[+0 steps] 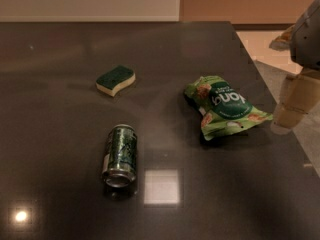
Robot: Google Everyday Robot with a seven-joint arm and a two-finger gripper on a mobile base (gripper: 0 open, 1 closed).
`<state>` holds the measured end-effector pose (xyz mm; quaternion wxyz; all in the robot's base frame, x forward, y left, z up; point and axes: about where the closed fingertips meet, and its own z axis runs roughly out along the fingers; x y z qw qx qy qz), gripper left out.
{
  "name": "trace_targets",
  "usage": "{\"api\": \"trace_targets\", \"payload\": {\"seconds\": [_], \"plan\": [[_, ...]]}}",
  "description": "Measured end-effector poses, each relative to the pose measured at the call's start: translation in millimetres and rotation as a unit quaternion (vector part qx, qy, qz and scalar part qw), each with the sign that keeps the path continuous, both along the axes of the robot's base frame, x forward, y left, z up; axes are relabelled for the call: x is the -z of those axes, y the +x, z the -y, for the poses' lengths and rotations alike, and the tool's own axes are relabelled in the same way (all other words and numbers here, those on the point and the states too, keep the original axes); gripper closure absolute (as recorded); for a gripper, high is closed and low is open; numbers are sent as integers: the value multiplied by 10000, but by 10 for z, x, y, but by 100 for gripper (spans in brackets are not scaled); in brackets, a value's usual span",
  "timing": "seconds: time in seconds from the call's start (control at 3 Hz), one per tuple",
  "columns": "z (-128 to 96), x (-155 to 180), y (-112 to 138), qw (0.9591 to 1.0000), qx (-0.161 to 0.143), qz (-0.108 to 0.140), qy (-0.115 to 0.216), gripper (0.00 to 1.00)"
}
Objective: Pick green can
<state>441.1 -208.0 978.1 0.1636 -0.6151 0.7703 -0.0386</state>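
The green can lies on its side on the dark table, front left of the middle, with its silver end toward me. My gripper hangs at the right edge of the view, just beyond the table's right edge. It is far to the right of the can and holds nothing that I can see.
A crinkled green snack bag lies between the gripper and the can. A green-and-cream sponge sits behind the can. The table's right edge runs diagonally past the gripper, with pale floor beyond.
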Motion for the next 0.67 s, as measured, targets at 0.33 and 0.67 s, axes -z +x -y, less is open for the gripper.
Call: {"api": "trace_targets", "payload": {"seconds": [0.33, 0.67], "plan": [[-5, -1, 2, 10000, -9, 3, 0, 0], [-444, 14, 124, 9972, -745, 86, 68, 0]]}}
